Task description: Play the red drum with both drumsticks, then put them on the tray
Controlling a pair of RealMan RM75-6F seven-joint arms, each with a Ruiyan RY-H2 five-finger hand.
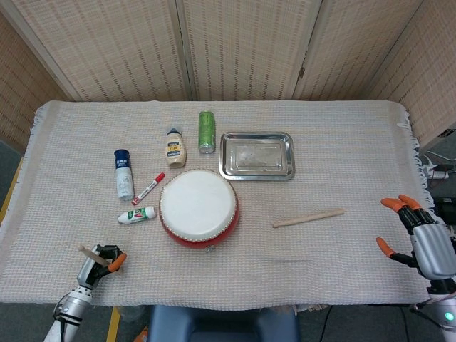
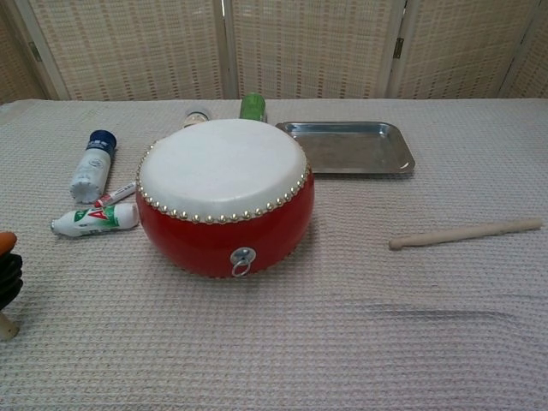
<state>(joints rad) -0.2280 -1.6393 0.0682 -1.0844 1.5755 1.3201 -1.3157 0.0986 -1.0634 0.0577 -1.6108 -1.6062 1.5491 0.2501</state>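
Observation:
The red drum [image 1: 199, 208] with its white skin stands in the middle of the table, also large in the chest view as drum [image 2: 224, 195]. My left hand [image 1: 100, 262] at the near left grips one wooden drumstick [image 1: 90, 253]; only its edge [image 2: 8, 278] shows in the chest view. The second drumstick [image 1: 308, 217] lies flat right of the drum, seen as drumstick [image 2: 466, 232]. My right hand [image 1: 420, 239] hovers open at the far right edge, well clear of that stick. The steel tray [image 1: 257, 155] sits empty behind the drum.
Left of the drum lie a white tube [image 1: 137, 214], a red marker [image 1: 148, 188] and a blue-capped bottle [image 1: 124, 174]. A cream bottle [image 1: 174, 147] and a green can [image 1: 206, 132] lie behind it. A woven cloth [image 1: 342, 157] covers the table.

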